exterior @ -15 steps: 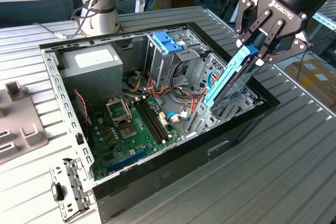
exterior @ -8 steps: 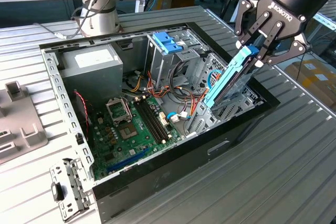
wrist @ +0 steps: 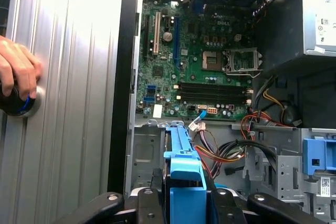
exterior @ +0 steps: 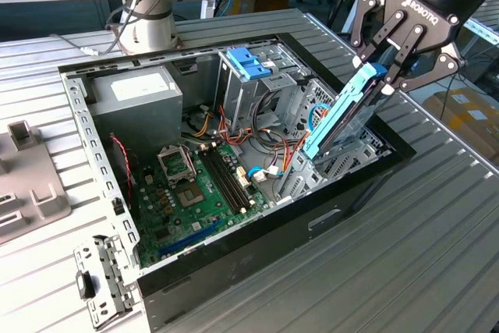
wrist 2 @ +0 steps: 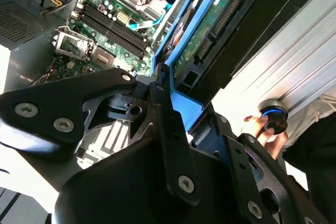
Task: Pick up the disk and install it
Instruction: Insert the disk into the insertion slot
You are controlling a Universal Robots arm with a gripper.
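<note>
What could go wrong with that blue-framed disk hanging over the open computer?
The gripper holds the disk tilted by one end, so it might slip or twist. Its low end sits close to loose cables, which it could snag or pinch. A hand near the case could be struck.

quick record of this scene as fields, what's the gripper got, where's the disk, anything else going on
holder: gripper, shut on the disk
disk pose: tilted steeply, lower blue end down by the drive cage
install state: not yet seated
case: computer case open, motherboard exposed
person: hand on a round knob beside the case
</note>
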